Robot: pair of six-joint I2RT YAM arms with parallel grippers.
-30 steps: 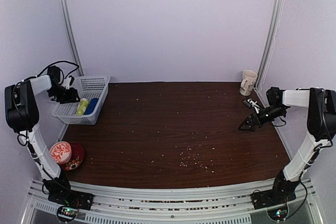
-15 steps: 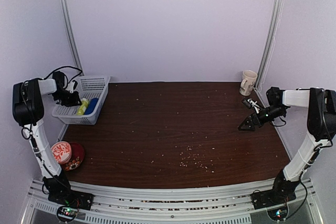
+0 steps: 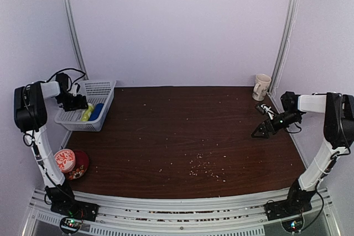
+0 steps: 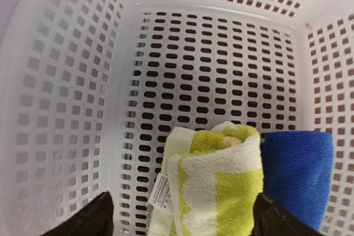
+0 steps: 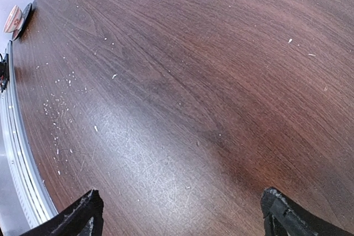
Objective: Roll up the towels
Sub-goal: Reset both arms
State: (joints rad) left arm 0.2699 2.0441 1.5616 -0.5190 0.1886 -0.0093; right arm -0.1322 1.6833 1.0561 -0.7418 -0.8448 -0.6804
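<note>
Progress check, overhead view, upper left: rolled yellow-green patterned towel (image 3: pixel 87 114) and rolled royal-blue terry towel (image 3: pixel 97 111) lie side by side in the white perforated plastic basket (image 3: pixel 103 87), left gripper (image 3: pixel 76 103) above them. Far right, the right gripper (image 3: pixel 260 132) hangs over the dark wooden table (image 3: pixel 182 131). Left wrist view: jaws spread, straddling the yellow-green roll, unclamped. Right wrist view: jaws wide, nothing between. Rolling looks done; only pulling away seems left.

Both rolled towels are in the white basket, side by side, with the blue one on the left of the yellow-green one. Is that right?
Not quite. Both rolled towels are in the white basket, side by side, but the blue towel lies on the right of the yellow-green towel, not on its left. The left wrist view shows this plainly, and the top view agrees.
</note>
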